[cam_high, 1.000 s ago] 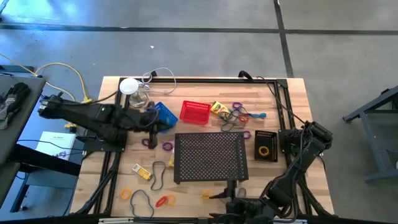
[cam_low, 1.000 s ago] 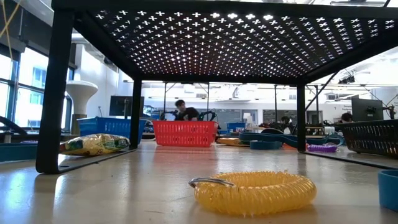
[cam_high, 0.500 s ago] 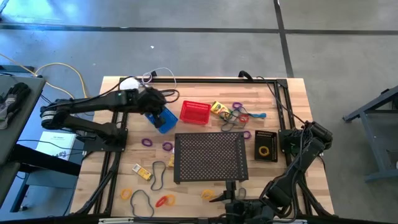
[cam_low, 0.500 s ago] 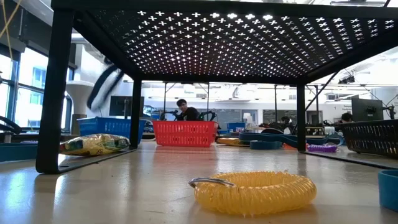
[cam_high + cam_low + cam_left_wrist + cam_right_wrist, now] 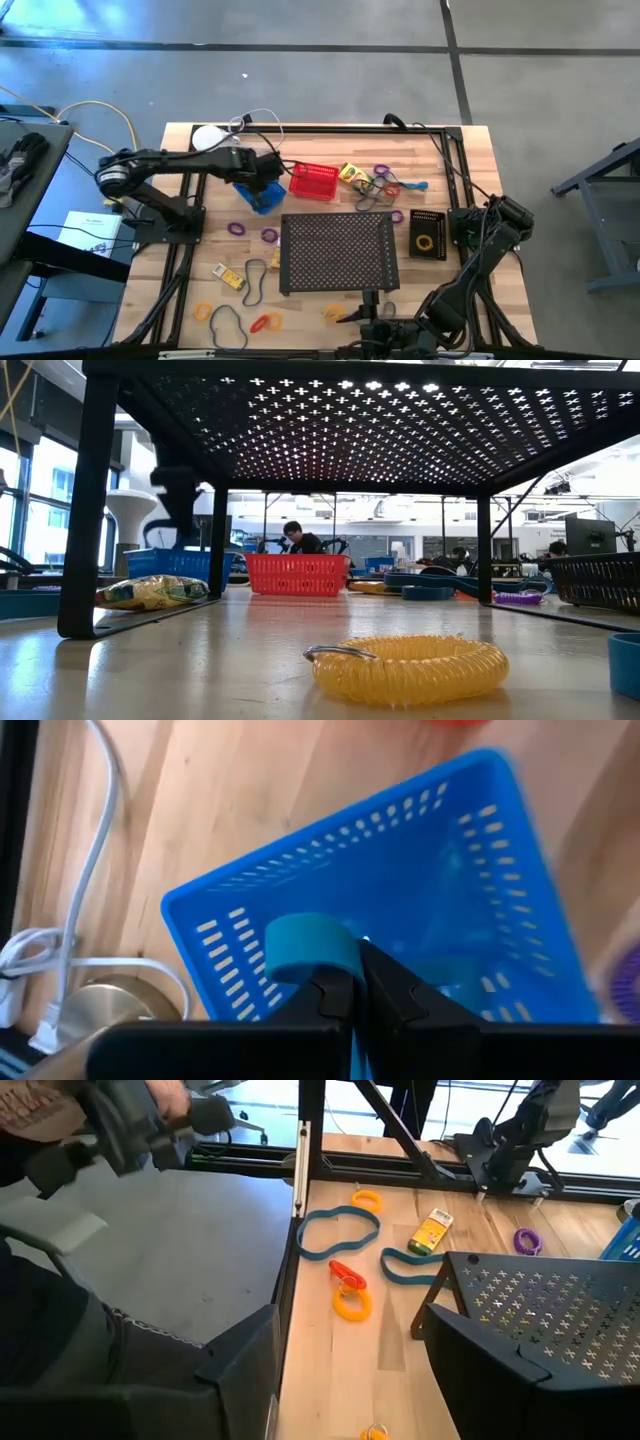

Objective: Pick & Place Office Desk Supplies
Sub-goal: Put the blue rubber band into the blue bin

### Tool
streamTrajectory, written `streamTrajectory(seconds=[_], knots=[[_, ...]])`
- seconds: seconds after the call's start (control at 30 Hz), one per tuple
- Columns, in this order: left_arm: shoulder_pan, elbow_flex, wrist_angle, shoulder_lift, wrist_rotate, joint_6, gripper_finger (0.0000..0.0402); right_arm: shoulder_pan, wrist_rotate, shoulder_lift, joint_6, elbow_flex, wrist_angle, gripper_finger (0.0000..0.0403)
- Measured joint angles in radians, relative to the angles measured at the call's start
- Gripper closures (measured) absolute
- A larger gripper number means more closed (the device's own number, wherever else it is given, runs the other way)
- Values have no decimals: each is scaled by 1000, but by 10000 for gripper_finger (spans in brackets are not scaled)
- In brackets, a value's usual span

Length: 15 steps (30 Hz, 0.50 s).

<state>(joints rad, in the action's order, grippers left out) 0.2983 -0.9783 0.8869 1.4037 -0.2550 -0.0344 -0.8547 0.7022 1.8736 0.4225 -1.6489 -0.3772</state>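
Note:
My left gripper [image 5: 263, 172] points steeply down over the blue mesh basket [image 5: 420, 900], which stands on the table left of the red basket [image 5: 313, 180]. It is shut on a small teal rubber-band loop [image 5: 300, 944]. In the low view the arm [image 5: 178, 485] comes down behind the blue basket [image 5: 175, 563]. My right gripper [image 5: 350, 1375] waits open at the near edge [image 5: 362, 312], facing the table's left. The black basket [image 5: 428, 233] holds a yellow coil. Loose bands and two yellow crayon boxes [image 5: 230, 276] [image 5: 352, 173] lie around. My left gripper pinches the teal loop at one end [image 5: 322, 970] between its two fingertips, coming from above and pointing down. The rest of the loop curls out past the fingertips over the basket's inside. Whether the loop touches the basket I cannot tell.
The large perforated black tray [image 5: 335, 252] stands on legs mid-table. A white disc [image 5: 207, 137] with its cable and a metal cylinder [image 5: 110, 1010] sit at the far left. A yellow coil [image 5: 408, 668] lies near the front. Bands [image 5: 338, 1230] cluster at the near left.
My left arm has swung toward the table's right and come down over the blue basket. Its gripper has tipped from nearly level to steeply down. In the low view it has come in from the left and now stands above the blue basket.

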Motion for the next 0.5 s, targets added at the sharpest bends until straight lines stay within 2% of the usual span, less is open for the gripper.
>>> streamTrajectory(seconds=[0.2,0.5], knots=[[0,0,5,45,-43,19,390,0,1,0,0,0,0,167],[-60,0,63,47,-105,8,347,0,1,0,-7,0,-1,167]])
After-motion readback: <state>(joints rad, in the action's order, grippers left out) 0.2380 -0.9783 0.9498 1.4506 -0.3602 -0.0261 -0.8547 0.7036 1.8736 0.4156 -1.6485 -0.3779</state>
